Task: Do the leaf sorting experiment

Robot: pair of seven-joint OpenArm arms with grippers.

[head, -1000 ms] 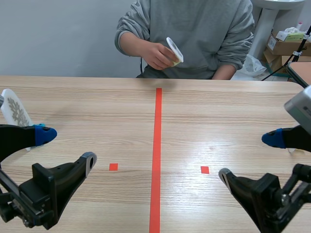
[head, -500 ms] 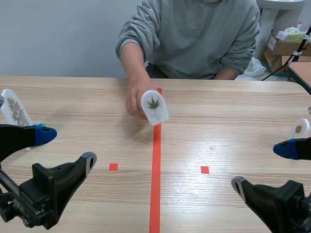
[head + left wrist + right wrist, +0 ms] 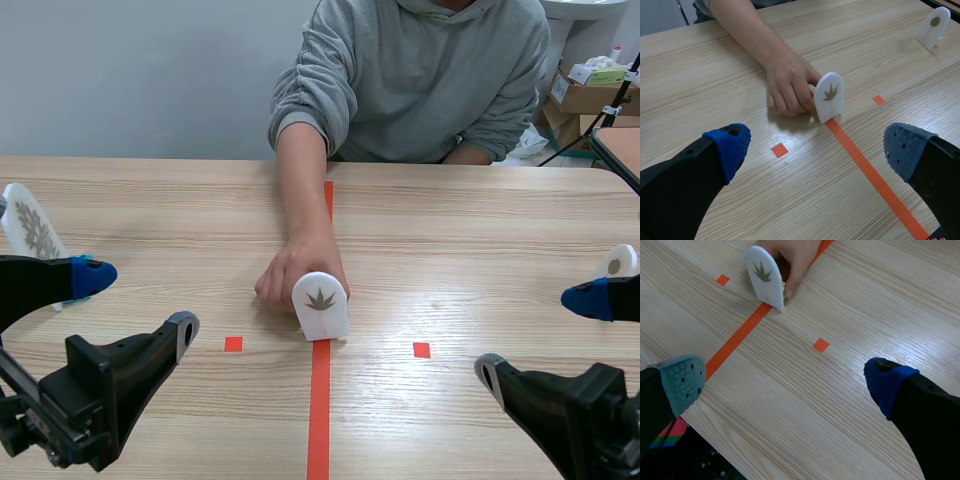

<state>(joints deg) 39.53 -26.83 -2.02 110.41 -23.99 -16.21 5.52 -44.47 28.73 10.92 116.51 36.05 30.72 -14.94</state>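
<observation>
Where the wooden table (image 3: pixel 470 230) runs away toward twelve o'clock, a person in a grey sweatshirt (image 3: pixel 430 80) sits at its far edge, one forearm stretched down toward the middle. At seven o'clock the left gripper (image 3: pixel 140 300) hangs low over the wood, its fingers spread wide and released, with nothing between them. At five o'clock the right gripper (image 3: pixel 538 335) hangs the same way, fingers parted and gripping nothing. A red tape line (image 3: pixel 320 420) runs from six o'clock to twelve o'clock through the table's middle.

The person's hand (image 3: pixel 300 272) rests at the centre, curled against the back of a white arched card (image 3: pixel 320 305). That card stands upright on the tape line, its printed spiky leaf facing six o'clock, well apart from both grippers and ahead of each.

At nine o'clock a second white card (image 3: pixel 30 232) bears a long, feathery leaf and stands just behind the left gripper's blue pad. At three o'clock a third white card (image 3: pixel 622 262), with a small round brownish leaf, stands near the table's edge beside the right gripper's blue pad.
</observation>
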